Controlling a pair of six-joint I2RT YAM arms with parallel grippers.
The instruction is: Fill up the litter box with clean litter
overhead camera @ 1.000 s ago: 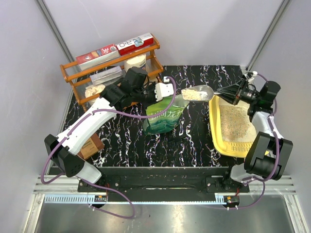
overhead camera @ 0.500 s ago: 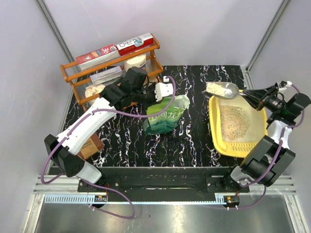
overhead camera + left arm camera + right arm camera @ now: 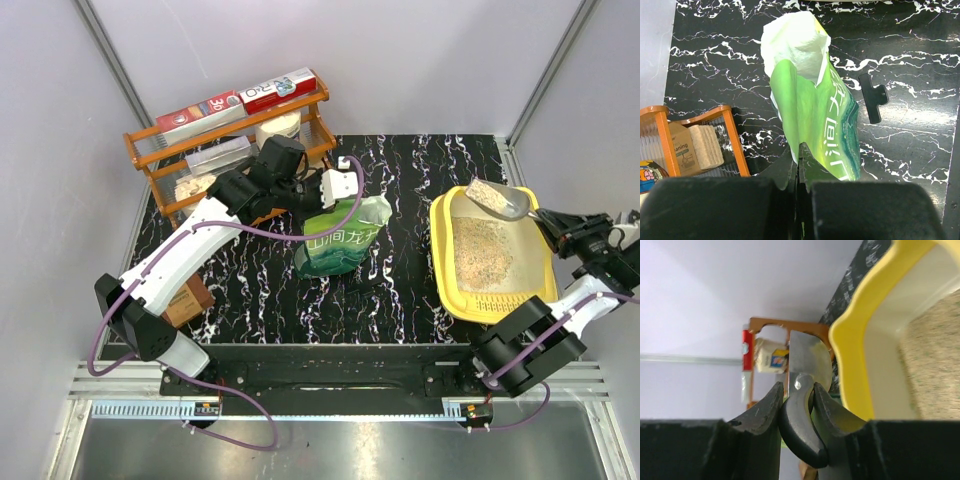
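Observation:
The yellow litter box (image 3: 446, 290) lies at the table's right, with a layer of pale clean litter (image 3: 486, 250) inside. My right gripper (image 3: 555, 221) is shut on the silver handle of a metal scoop (image 3: 497, 198), which holds litter and tilts over the box's far end. The right wrist view shows the scoop (image 3: 808, 358), my right gripper (image 3: 798, 390), the box's rim (image 3: 854, 355) and the litter (image 3: 935, 360). My left gripper (image 3: 338, 197) is shut on the top edge of the green pouch (image 3: 342, 242) and holds it upright. In the left wrist view my left gripper (image 3: 800, 151) pinches the pouch (image 3: 815, 100).
An orange wire rack (image 3: 225, 152) with boxes stands at the back left, its corner (image 3: 732, 137) close to the pouch. A black clip (image 3: 873, 98) lies on the dark marble table right of the pouch. A brown box (image 3: 186, 300) sits near the left arm.
My right arm has carried the loaded scoop rightward from above the pouch to above the litter box's far end, and the scoop now tilts. The left arm and pouch stayed put.

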